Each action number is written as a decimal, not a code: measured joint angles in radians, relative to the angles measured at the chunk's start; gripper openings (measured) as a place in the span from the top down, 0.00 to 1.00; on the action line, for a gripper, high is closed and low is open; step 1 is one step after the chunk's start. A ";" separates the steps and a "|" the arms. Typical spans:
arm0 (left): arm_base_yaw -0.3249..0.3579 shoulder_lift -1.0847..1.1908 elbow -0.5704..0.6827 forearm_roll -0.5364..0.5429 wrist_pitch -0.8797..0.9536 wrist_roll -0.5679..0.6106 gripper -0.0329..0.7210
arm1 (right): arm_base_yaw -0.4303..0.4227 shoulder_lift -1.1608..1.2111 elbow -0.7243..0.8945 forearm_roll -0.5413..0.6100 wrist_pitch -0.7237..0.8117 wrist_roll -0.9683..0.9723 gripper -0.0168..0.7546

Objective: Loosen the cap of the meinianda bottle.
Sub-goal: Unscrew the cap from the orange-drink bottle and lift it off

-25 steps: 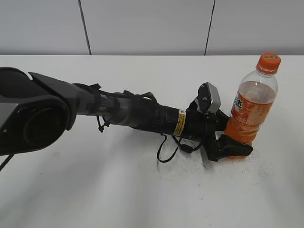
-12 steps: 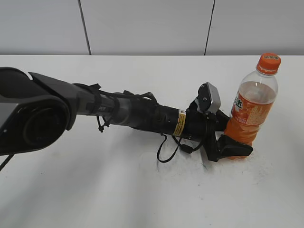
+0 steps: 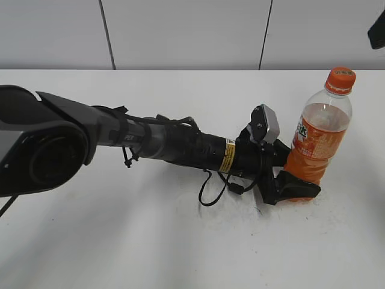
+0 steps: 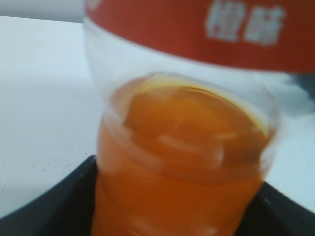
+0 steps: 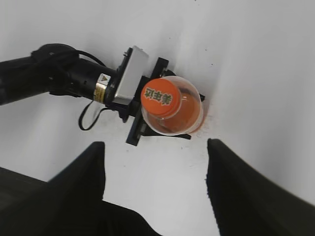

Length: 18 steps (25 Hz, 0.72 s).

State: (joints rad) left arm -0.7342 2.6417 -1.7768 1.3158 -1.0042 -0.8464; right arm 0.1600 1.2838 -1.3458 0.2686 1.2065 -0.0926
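Change: right gripper now enters frame's upper right, spread wide above cap | left gripper stays clamped on bottle base | bench unchanged | cap-grasp imminent

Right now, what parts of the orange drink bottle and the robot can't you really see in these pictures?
- Left wrist view: the clear plastic orange soda bottle fills the frame, blurred; its small orange screw cap is out of view.
- Exterior view: the right gripper is only a dark corner at the top right edge.
- Exterior view: the left gripper has its far finger hidden behind the bottle.
- Right wrist view: the cap hides the bottle's neck.
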 joint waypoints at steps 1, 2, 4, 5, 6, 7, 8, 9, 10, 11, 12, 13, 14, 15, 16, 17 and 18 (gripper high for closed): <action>0.000 0.000 0.000 0.000 0.000 0.000 0.22 | 0.024 0.024 -0.019 -0.043 0.004 0.031 0.36; 0.000 0.000 0.000 0.000 0.000 0.000 0.22 | 0.050 0.053 -0.035 -0.093 0.004 0.066 0.36; 0.000 0.000 0.000 0.000 0.000 0.000 0.22 | 0.083 0.088 -0.046 -0.132 0.004 0.093 0.36; 0.000 0.000 0.000 0.000 0.000 0.000 0.22 | 0.094 0.105 -0.046 -0.135 0.004 0.102 0.36; 0.000 0.000 0.000 0.000 0.000 0.000 0.22 | 0.098 0.112 -0.046 -0.135 0.005 0.105 0.36; 0.000 0.000 0.000 0.000 0.000 0.000 0.22 | 0.100 0.120 -0.046 -0.131 0.006 0.107 0.36; 0.000 0.000 0.000 0.000 0.000 0.000 0.22 | 0.100 0.124 -0.046 -0.125 0.006 0.109 0.36; 0.000 0.000 0.000 0.000 0.000 0.000 0.22 | 0.100 0.125 -0.046 -0.120 0.007 0.110 0.36; 0.000 0.000 0.000 0.000 0.000 0.000 0.22 | 0.100 0.127 -0.046 -0.115 0.007 0.111 0.36; 0.000 0.000 0.000 0.000 0.000 0.000 0.22 | 0.100 0.129 -0.046 -0.111 0.007 0.111 0.36; 0.000 0.000 0.000 0.000 0.000 0.000 0.22 | 0.100 0.134 -0.047 -0.107 0.007 0.112 0.36; 0.000 0.000 0.000 0.000 0.000 0.000 0.22 | 0.100 0.138 -0.047 -0.105 0.007 0.112 0.36; 0.000 0.000 0.000 0.000 0.000 0.000 0.22 | 0.100 0.145 -0.047 -0.104 0.007 0.112 0.36; 0.000 0.000 0.000 0.000 0.000 0.000 0.22 | 0.100 0.154 -0.047 -0.104 0.007 0.112 0.36; 0.000 0.000 0.000 0.000 0.000 0.000 0.22 | 0.100 0.167 -0.047 -0.104 0.007 0.112 0.36; 0.000 0.000 0.000 0.000 0.001 0.000 0.22 | 0.100 0.183 -0.047 -0.104 0.007 0.112 0.36; 0.000 0.000 0.000 0.000 0.001 0.000 0.22 | 0.100 0.193 -0.047 -0.104 0.007 0.112 0.36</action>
State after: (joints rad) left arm -0.7342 2.6417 -1.7768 1.3158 -1.0034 -0.8464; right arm 0.2600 1.4769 -1.3931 0.1641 1.2138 0.0190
